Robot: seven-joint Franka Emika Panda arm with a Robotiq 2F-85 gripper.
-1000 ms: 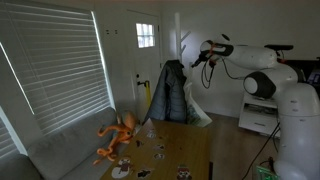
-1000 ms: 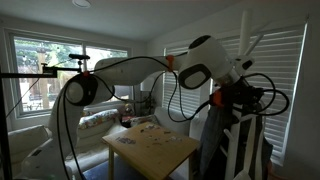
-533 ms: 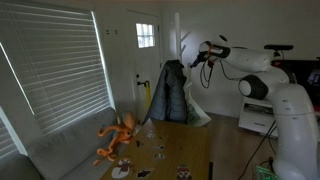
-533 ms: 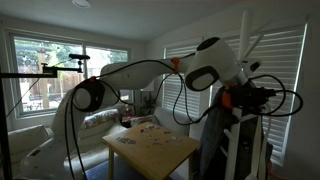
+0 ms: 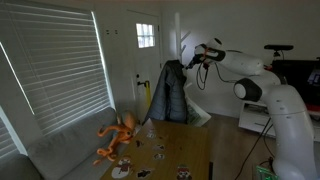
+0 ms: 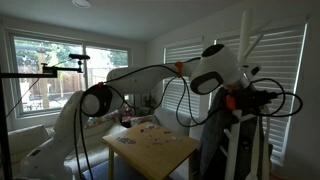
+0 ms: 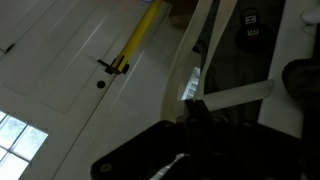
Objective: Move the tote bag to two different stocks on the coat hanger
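Gripper (image 7: 190, 112) sits at the foot of the wrist view. Its jaws are pressed together on what looks like a thin white strap (image 7: 237, 93) of the tote bag (image 5: 198, 108). A second white band runs up past my fingers.

The bag's body (pale cloth) hangs below me, just beside the dark jacket (image 5: 170, 92), low against the coat hanger (image 6: 245, 40). The stocks (image 6: 258, 40) branch upward just beyond my wrist.

Farther off, a yellow handle (image 7: 140, 40) leans by the door (image 5: 146, 45).

Risks, as I judge them:
- The strap is thin, so it could slide out of the pinch under the bag's weight.
- The loop may snag on the jacket or drop over the wrong stock.
- A sideways pull could rock the slim stand.
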